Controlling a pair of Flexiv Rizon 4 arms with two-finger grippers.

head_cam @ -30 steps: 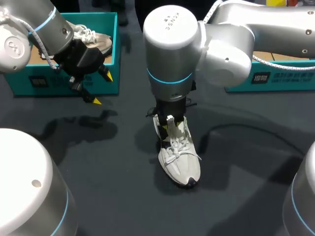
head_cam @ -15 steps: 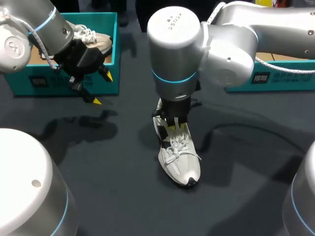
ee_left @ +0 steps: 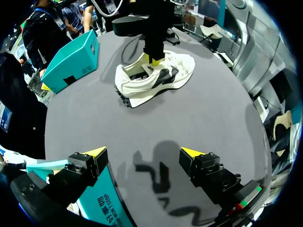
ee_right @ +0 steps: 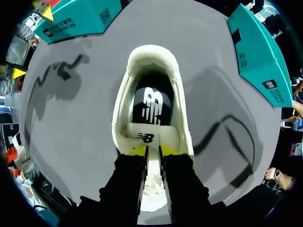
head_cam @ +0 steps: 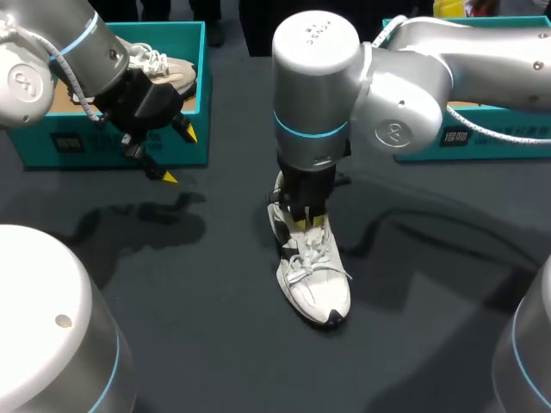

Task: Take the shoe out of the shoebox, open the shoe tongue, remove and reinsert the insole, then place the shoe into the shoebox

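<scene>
A white shoe (head_cam: pixel 315 277) lies on the dark table, toe toward me. In the right wrist view its mouth shows a black insole (ee_right: pixel 152 106) inside. My right gripper (head_cam: pixel 306 220) stands upright over the laces, and its yellow tips pinch the white tongue (ee_right: pixel 152 166) from both sides; so the right gripper (ee_right: pixel 154 151) is shut on the tongue. My left gripper (head_cam: pixel 179 157) hangs open and empty before the left teal shoebox (head_cam: pixel 129 148). From the left gripper (ee_left: pixel 143 152) the shoe (ee_left: pixel 156 78) lies to the right and nearer me.
A second shoe (head_cam: pixel 160 64) rests inside the left shoebox. Another teal shoebox (head_cam: pixel 482 138) stands at the back right, also seen as the box (ee_left: pixel 71 59) beside the shoe in the left wrist view.
My right gripper has closed on the tongue, and its arm has shifted a little to the right. The left arm has not moved.
</scene>
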